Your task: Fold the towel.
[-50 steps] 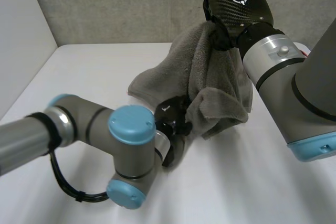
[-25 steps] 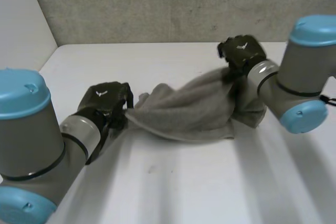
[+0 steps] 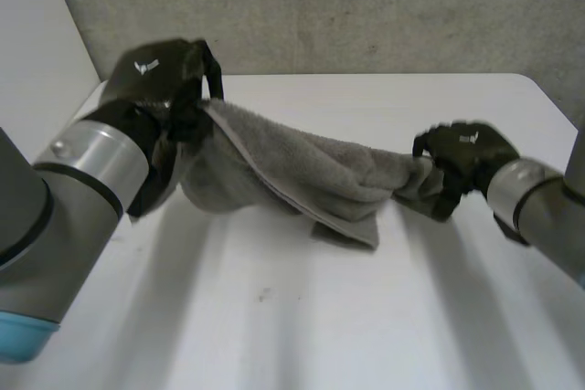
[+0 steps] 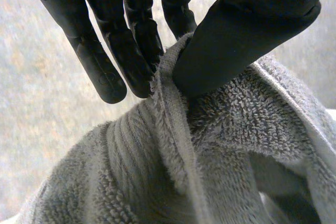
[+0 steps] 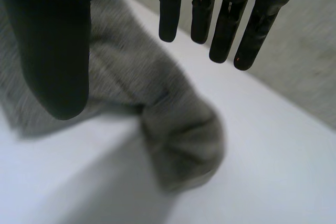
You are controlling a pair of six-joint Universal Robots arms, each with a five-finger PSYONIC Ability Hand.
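Since half a second earlier, the left hand (image 3: 155,75) had climbed from the 9 o'clock side of the table (image 3: 302,317) to about 10 o'clock. The right hand (image 3: 462,154) had come down from near 2 o'clock to about 3 o'clock. The grey towel (image 3: 302,166), bunched between them before, was now drawn out into a long band.

In the head view the white table lay beneath everything. The left arm (image 3: 82,162) reached in from 8 o'clock and the right arm (image 3: 539,207) from 4 o'clock. The towel slanted down from its raised end at 10 o'clock to its low end at 3 o'clock, and a folded flap sagged from its middle toward 6 o'clock.

The left hand held the raised end. In its wrist view the towel's ribbed hem ran up between the thumb (image 4: 241,45) and the fingers (image 4: 128,51), which were clamped on that edge while the rest of the cloth hung below the palm.

The right hand sat at the towel's low end. In its wrist view the fingers (image 5: 226,19) were straight, spread and clear of the cloth. The towel's rounded end lay under the palm, beside the thumb (image 5: 52,56), either on the table or just above it; I could not tell which.
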